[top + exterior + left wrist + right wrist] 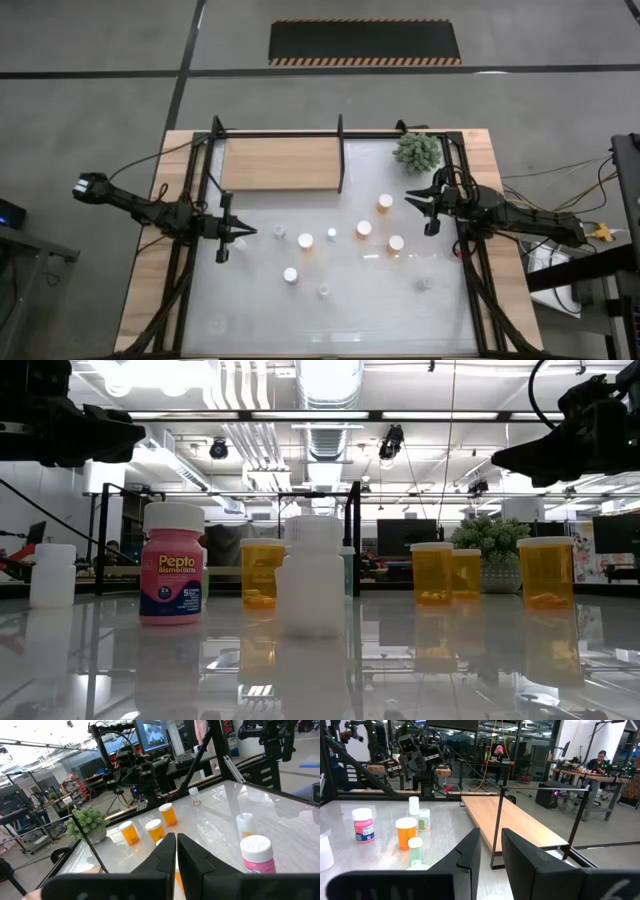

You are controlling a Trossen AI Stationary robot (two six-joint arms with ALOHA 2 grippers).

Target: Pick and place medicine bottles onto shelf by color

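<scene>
Left gripper (222, 243): fingers together, empty, at nine o'clock on the table.
Right gripper (432, 209): fingers slightly parted, holding nothing, at three o'clock.
Medicine bottles (364, 229): scattered at the table's centre, between the grippers.
Shelf (281, 163): bare board at eleven o'clock.
Plant (417, 151): at one o'clock, just beside the right gripper.
Black upright bar (341, 153): stood at the shelf's right edge.

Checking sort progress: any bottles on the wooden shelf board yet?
No: in the high view the light-brown wooden shelf board lies bare, and the small pale-capped medicine bottles all stand on the white tabletop.
</scene>
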